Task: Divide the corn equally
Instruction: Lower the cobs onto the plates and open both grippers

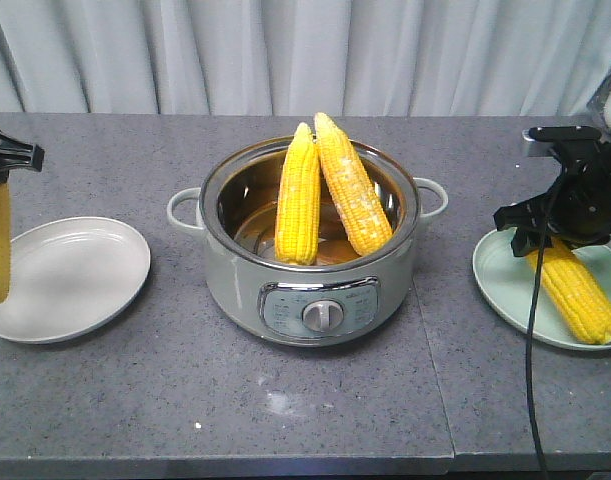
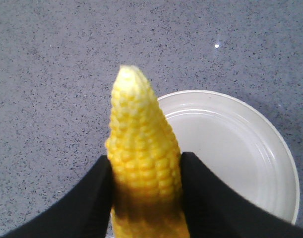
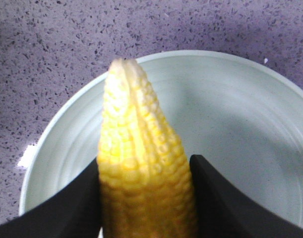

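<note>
left claw (image 2: pixel 145 167): clenched on a corn cob (image 2: pixel 139 129), black fingers (image 2: pixel 91 193) pressing both flanks. the cob hangs tip down at the rim of the white plate (image 2: pixel 230 148), partly over bare table (image 2: pixel 52 74).

right claw (image 3: pixel 145 171): clamped around a second cob (image 3: pixel 136 134), tip pointing into the pale green plate (image 3: pixel 240 124). from the front this cob slants across that plate; whether it bears on it cannot be told.

between the plates, at table centre, stands a grey electric pot (image 1: pixel 315 290). inside it a third cob (image 1: pixel 298 195) and a fourth cob (image 1: pixel 353 185) lean upright, touching near their tips, which stand above the rim. pale curtain (image 1: pixel 285 50) behind.
</note>
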`<action>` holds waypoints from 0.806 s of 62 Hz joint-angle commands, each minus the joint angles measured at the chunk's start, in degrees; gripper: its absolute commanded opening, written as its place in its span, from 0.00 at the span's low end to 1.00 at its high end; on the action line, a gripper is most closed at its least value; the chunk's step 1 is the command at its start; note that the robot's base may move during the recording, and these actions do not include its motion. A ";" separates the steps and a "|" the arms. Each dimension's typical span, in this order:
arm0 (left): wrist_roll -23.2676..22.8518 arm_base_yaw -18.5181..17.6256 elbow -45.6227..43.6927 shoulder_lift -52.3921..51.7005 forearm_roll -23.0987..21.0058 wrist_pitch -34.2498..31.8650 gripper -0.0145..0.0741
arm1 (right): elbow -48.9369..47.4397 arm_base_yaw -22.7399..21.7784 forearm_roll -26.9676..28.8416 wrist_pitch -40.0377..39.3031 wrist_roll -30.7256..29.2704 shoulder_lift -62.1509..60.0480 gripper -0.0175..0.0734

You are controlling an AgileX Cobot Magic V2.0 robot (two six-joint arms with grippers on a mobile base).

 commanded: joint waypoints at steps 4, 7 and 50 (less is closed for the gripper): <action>-0.15 0.00 -1.61 -1.39 -0.59 -4.10 0.15 | -1.52 -0.42 -0.92 -1.80 0.03 -2.73 0.66; -0.15 0.00 -1.61 -1.39 -0.59 -4.34 0.15 | -1.52 -0.42 -1.06 -1.86 0.30 -2.73 0.71; 0.09 0.00 -1.68 5.84 -3.50 -6.39 0.23 | -1.56 -0.42 -7.85 -4.58 7.82 -8.91 0.77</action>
